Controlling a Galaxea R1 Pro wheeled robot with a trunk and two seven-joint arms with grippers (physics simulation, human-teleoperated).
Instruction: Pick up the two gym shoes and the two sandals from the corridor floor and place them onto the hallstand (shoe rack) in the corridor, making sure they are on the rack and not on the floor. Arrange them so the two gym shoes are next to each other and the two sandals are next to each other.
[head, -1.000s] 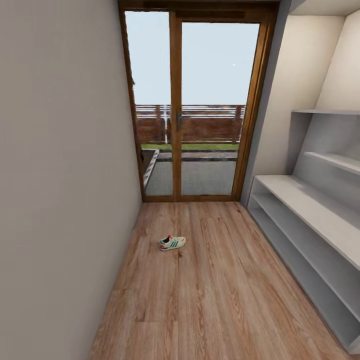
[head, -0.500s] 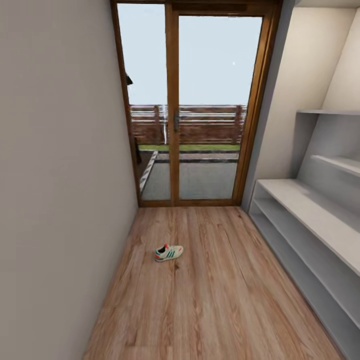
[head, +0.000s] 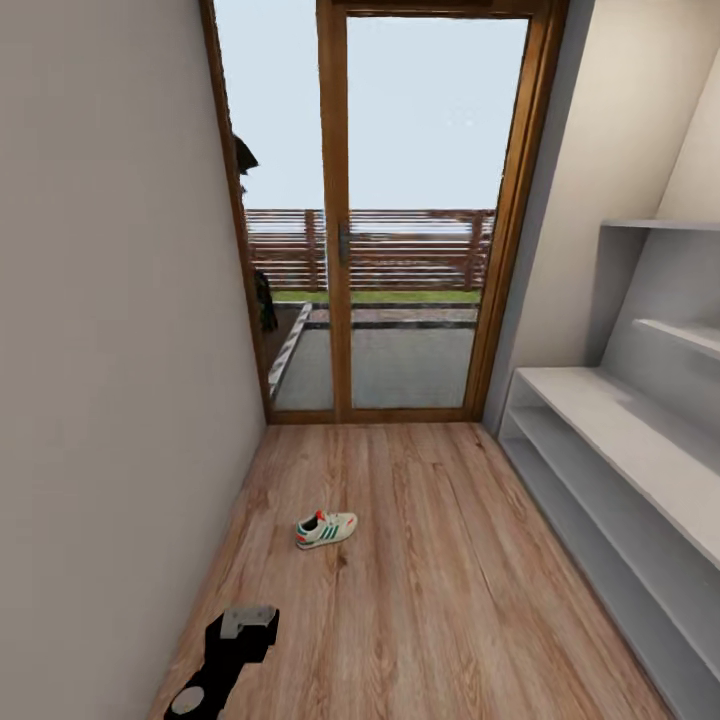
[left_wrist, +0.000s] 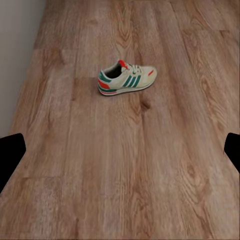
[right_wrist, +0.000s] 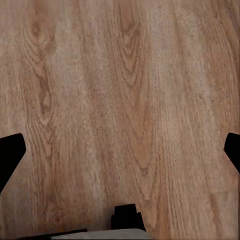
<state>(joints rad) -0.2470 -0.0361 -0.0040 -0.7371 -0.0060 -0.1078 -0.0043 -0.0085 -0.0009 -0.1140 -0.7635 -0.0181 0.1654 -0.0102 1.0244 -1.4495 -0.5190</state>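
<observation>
One gym shoe (head: 326, 529), cream-white with green stripes and a red heel, lies on its sole on the corridor floor (head: 430, 600), left of the middle. In the left wrist view the same gym shoe (left_wrist: 126, 79) is well ahead of my left gripper (left_wrist: 120, 152), which is open with bare planks between its fingertips (left_wrist: 10, 156). My left arm (head: 232, 655) reaches in low by the left wall. My right gripper (right_wrist: 120, 152) is open over bare floor (right_wrist: 125, 100). The hallstand (head: 620, 440) runs along the right wall, its shelves bare. The sandals are out of view.
A wood-framed glass door (head: 340, 250) closes the corridor's far end, with a terrace behind it. A plain grey wall (head: 100, 350) runs along the left side. Between that wall and the hallstand lies a wide strip of planks.
The camera has moved forward, so the door and the shoe look nearer and lower in the picture. My left arm has come into the head view at the bottom left.
</observation>
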